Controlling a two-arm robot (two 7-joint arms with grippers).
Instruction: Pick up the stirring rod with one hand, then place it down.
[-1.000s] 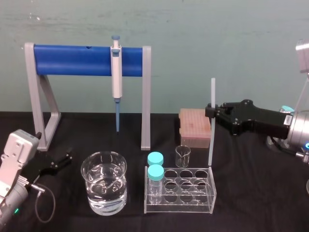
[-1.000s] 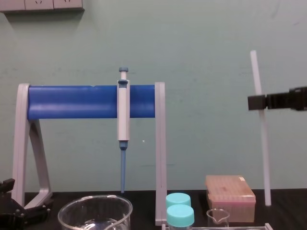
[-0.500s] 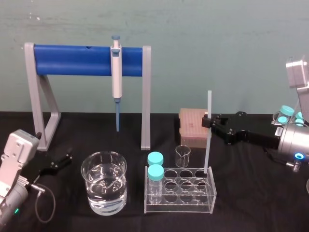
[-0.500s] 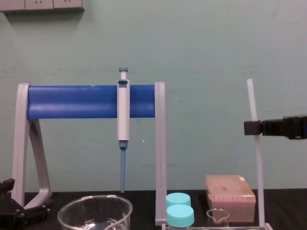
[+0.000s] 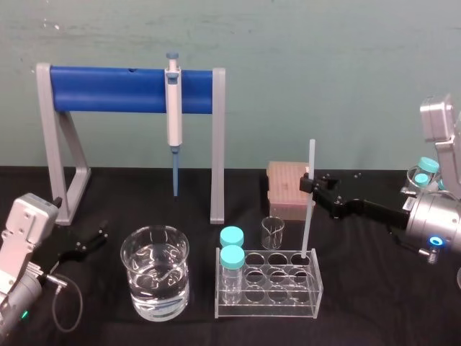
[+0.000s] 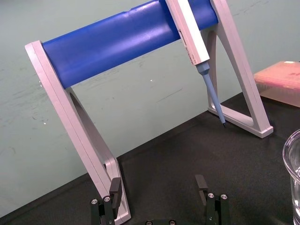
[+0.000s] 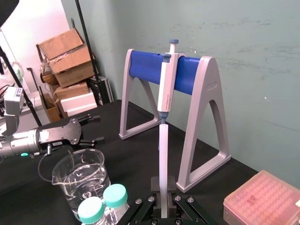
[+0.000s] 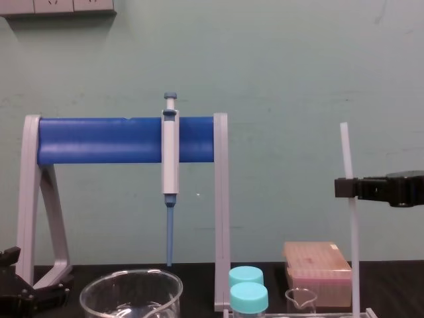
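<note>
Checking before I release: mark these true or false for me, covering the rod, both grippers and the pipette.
1. The right gripper is shut on the stirring rod. True.
2. The rod is held level. False: it stands upright, its lower end at the back right hole of the clear rack.
3. The left gripper sits open, low at the left, holding nothing. True.
4. The pipette is in the left gripper. False: it hangs on the blue stand.
</note>
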